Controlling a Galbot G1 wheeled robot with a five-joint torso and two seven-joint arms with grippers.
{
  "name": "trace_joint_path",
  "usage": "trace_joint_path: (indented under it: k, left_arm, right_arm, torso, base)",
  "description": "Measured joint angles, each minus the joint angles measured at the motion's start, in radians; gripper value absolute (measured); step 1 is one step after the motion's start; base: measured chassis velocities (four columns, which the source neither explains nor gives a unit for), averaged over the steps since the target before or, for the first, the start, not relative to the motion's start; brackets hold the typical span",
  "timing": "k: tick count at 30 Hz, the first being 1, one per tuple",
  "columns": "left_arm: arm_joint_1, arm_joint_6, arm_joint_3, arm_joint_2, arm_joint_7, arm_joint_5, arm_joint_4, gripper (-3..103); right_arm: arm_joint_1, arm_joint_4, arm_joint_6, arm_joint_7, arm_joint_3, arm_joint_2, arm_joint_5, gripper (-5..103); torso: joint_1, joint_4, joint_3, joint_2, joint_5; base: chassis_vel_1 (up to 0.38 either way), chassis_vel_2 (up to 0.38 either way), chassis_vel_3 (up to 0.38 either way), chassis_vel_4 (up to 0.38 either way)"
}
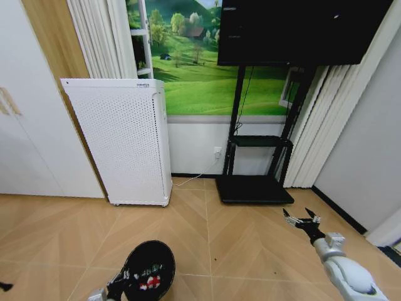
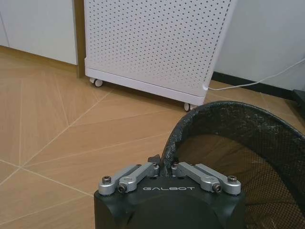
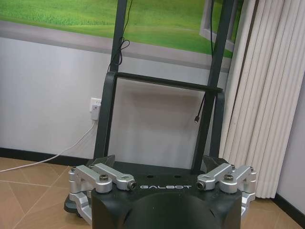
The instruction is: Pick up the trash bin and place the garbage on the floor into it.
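The trash bin (image 1: 164, 256), a small round black mesh bin, hangs at the bottom of the head view just above the wooden floor. My left gripper (image 1: 118, 287) is shut on its near rim. In the left wrist view the left gripper (image 2: 166, 166) pinches that rim, and the mesh wall of the trash bin (image 2: 238, 129) curves away behind it. Garbage (image 1: 149, 280) in red and white lies inside the bin. My right gripper (image 1: 301, 221) hovers over the floor to the right, open and holding nothing. The right wrist view shows the right gripper (image 3: 159, 164) with its fingers spread wide.
A white perforated appliance (image 1: 125, 144) on castors stands at the back left. The black TV stand base (image 1: 254, 188) sits at the back centre, with a white cable (image 1: 191, 179) running along the wall. Curtains (image 1: 319, 125) hang at the right and white cabinets (image 1: 25, 125) stand at the left.
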Motion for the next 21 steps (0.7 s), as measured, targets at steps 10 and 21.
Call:
trace_joint_path:
  k: [10, 21]
  left_arm:
    - [-0.018, -0.013, -0.049, 0.007, 0.009, -0.019, 0.047, 4]
    - [-0.049, -0.014, -0.054, 0.014, 0.027, -0.044, 0.063, 4]
  right_arm:
    - [0.000, 0.000, 0.000, 0.000, 0.000, 0.000, 0.000, 100]
    - [0.000, 0.000, 0.000, 0.000, 0.000, 0.000, 0.000, 100]
  torso:
    - [0.000, 0.0001, 0.000, 0.000, 0.0000]
    - [0.000, 0.0000, 0.000, 0.000, 0.0000]
  base:
    - [0.000, 0.000, 0.000, 0.000]
    - [0.000, 0.000, 0.000, 0.000]
